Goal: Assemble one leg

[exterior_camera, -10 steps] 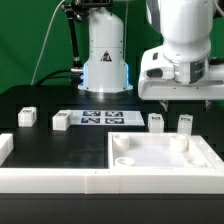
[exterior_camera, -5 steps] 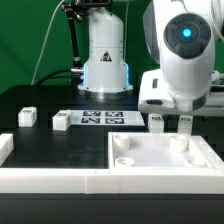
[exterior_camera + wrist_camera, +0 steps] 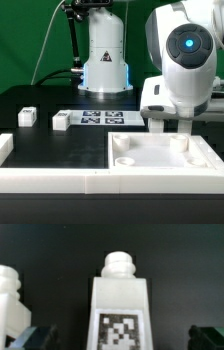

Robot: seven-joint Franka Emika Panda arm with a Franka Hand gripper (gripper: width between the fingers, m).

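Note:
In the wrist view, the leg (image 3: 120,303) lies flat: a small white block with a rounded peg at the far end and a black-and-white tag on its face. My gripper (image 3: 120,339) is open, its dark fingertips (image 3: 36,336) on either side of the leg with gaps. A second leg (image 3: 8,297) lies beside it. In the exterior view my gripper (image 3: 184,124) is low behind the white tray (image 3: 150,170), and the arm hides most of the leg there. The neighbouring leg (image 3: 157,124) shows beside the hand.
Two more legs (image 3: 27,116) (image 3: 61,121) lie at the exterior view's left. The marker board (image 3: 100,118) lies behind the tray. The robot base (image 3: 105,60) stands at the back. A white bar (image 3: 5,148) lies at the left edge.
The arm has come down and turned over the two right-hand legs. The open gripper now sits around one of them. No part has moved.

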